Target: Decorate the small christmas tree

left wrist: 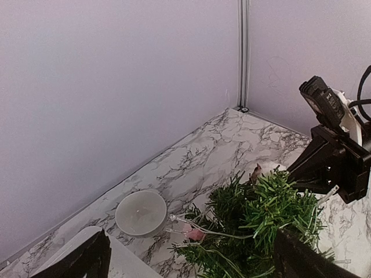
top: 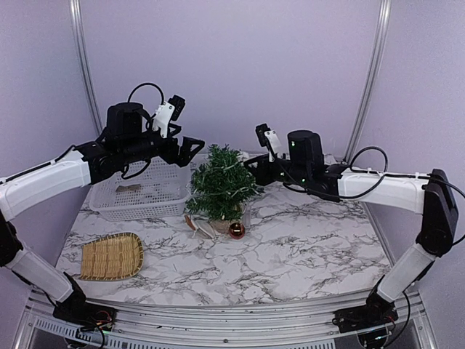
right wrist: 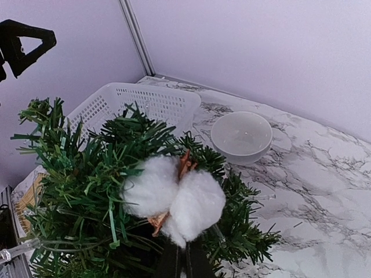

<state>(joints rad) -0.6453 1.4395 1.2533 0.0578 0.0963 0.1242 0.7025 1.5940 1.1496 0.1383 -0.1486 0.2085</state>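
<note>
Marble table (top: 305, 254) under lilac walls: left of the tree (top: 220, 182), which stands mid-table, lie a wicker tray (top: 110, 256) and a white basket (top: 142, 190), with the left gripper (top: 190, 149) above, jaws wide apart. At the tree's right side, the right gripper (right wrist: 185, 258) is pressed together beneath a cotton puff (right wrist: 174, 197) on the branches.

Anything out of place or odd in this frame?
A red bauble and some pale flat pieces hang from the low branches of the small christmas tree. Nothing looks spilled or broken.
</note>
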